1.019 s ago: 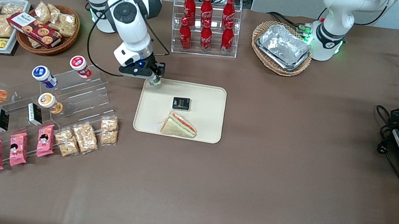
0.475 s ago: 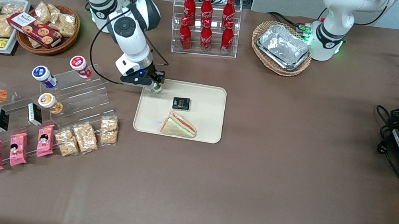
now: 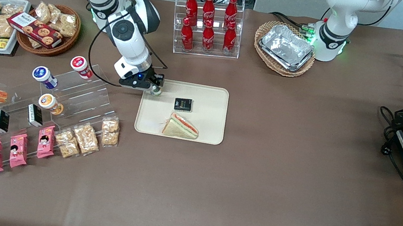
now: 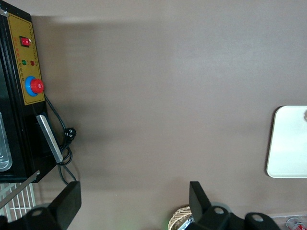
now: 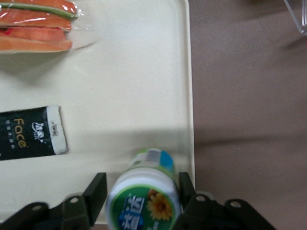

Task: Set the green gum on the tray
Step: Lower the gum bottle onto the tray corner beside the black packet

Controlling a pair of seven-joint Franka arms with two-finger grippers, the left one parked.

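My right gripper [image 3: 155, 89] is opening around the green gum [image 3: 155, 90], a small bottle with a green-ringed white cap. The bottle is upright, low over the corner of the cream tray [image 3: 208, 106] that is nearest the working arm's base. In the right wrist view the black fingers [image 5: 97, 191] stand on either side of the gum's cap [image 5: 143, 201], just inside the tray's rim [image 5: 189, 96]. Whether the bottle's base touches the tray cannot be told.
On the tray lie a black packet [image 3: 183, 104] and a wrapped sandwich [image 3: 181, 127]. A clear stepped stand [image 3: 78, 88] with red-topped [image 3: 80, 66] and blue-topped [image 3: 43, 76] bottles is close beside the gripper, toward the working arm's end. A cola rack [image 3: 208, 24] stands farther from the camera.
The gripper carried the gum a little nearer the camera and lower over the tray's corner, then shifted slightly back toward the working arm's end. It is now opening around the gum.
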